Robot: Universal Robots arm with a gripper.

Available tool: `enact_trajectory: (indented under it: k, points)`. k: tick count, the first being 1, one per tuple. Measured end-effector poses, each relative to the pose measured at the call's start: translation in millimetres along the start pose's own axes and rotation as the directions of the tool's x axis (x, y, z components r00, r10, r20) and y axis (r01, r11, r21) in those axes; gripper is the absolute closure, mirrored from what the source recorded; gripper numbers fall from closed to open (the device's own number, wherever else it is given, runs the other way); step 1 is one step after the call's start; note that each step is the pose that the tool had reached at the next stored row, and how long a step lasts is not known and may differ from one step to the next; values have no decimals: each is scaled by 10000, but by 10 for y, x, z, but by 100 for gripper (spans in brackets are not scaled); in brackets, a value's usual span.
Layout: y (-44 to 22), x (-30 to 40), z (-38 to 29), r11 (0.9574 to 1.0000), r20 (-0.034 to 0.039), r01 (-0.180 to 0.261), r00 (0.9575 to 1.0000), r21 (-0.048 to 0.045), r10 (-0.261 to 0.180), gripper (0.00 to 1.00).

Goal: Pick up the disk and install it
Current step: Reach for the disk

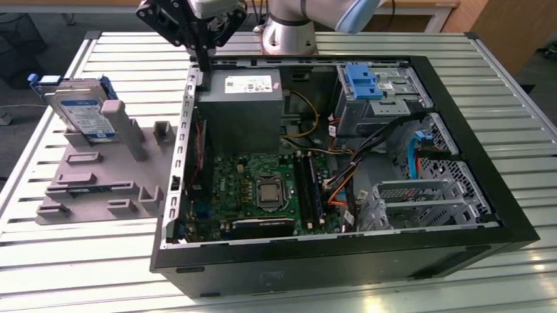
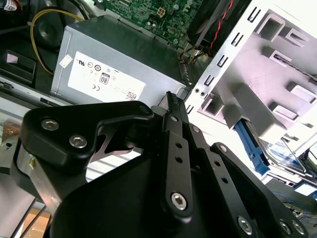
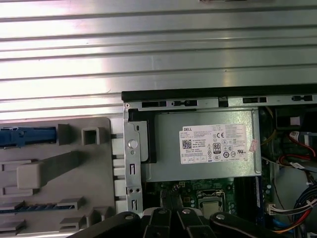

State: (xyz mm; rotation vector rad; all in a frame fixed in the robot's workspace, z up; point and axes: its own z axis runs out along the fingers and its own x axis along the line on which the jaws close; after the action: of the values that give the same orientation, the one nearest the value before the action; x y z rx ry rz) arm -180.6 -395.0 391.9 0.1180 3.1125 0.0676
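Note:
The disk [image 1: 81, 109] is a silver drive with a white-and-blue label and blue side rails. It stands leaning in the grey holder [image 1: 104, 176] on the exterior view's left, outside the computer case [image 1: 348, 254]. My gripper [image 1: 205, 62] hangs above the case's far left corner, by the grey power supply [image 1: 239, 104], well apart from the disk. Its fingers are shut together with nothing between them. In the second wrist view the shut gripper [image 2: 172, 97] points toward the power supply [image 2: 119, 64], and the disk [image 2: 285, 151] lies off to the side. The first wrist view catches the disk's blue rail [image 3: 22, 136].
The open case holds a green motherboard [image 1: 257, 186], cable bundles [image 1: 374, 147], a blue latch [image 1: 363, 81] and metal drive cages [image 1: 418, 199]. The grey holder has several upright posts [image 1: 122, 130]. All of it rests on a slatted metal table [image 1: 87, 261].

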Motion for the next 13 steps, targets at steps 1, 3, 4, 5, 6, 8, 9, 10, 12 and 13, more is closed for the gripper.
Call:
enact_trajectory:
  k: [1,3,4,5,6,8,9,10,12,13]
  points:
    - [0,3,0,10000,0,1,10000,0,-1,89]
    - [-1,8,1,10000,0,0,10000,0,0,89]
    - [-1,10,2,10000,0,1,10000,-1,-1,89]
    - [-1,13,3,10000,1,0,10000,-1,0,89]
    - [-1,16,3,10000,0,0,10000,0,0,89]
    - [-2,21,3,10000,0,0,10000,0,0,89]
    - [-2,25,4,10000,0,-1,10000,-1,1,89]
    - [-2,28,4,10000,0,0,10000,-1,0,89]
    - [-3,34,5,10000,0,0,10000,0,0,89]
    - [-3,38,5,10000,0,0,10000,-1,0,89]
